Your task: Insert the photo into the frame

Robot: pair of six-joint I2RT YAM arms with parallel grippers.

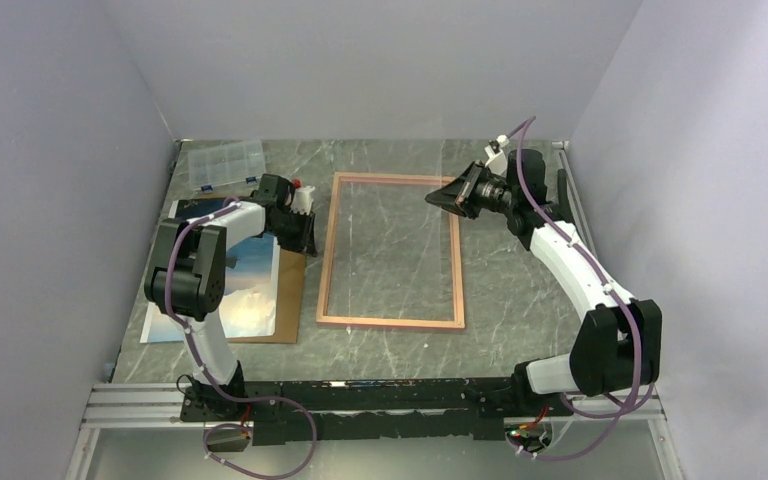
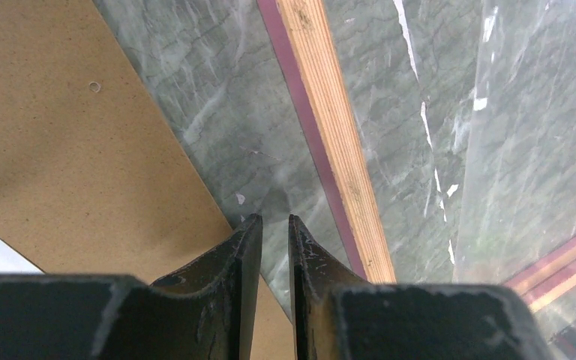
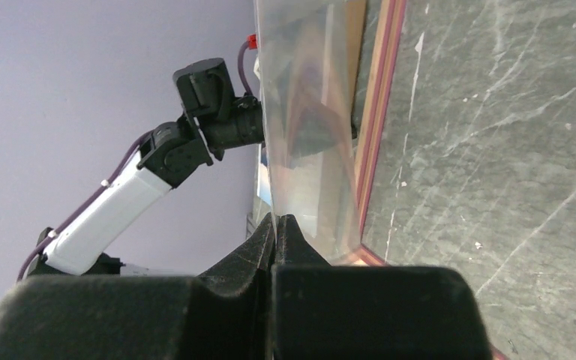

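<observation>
- Top view: the photo (image 1: 255,280) lies long axis near-to-far on the brown backing board (image 1: 290,300), left of the frame (image 1: 392,322). The left gripper (image 1: 305,230) is nearer.
- Left wrist: the left gripper (image 2: 275,221), a narrow slit apart and empty, hangs between the board (image 2: 82,150) and the frame rail (image 2: 337,150).
- Right wrist: the right gripper (image 3: 277,219) pinches a clear pane (image 3: 307,112) tilted off the frame (image 3: 379,112).

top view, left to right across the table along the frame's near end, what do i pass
photo → bare strip of the brown backing board → frame → right arm. Left out: left gripper, over the board's edge; right gripper, shut on a clear sheet over the frame.
</observation>
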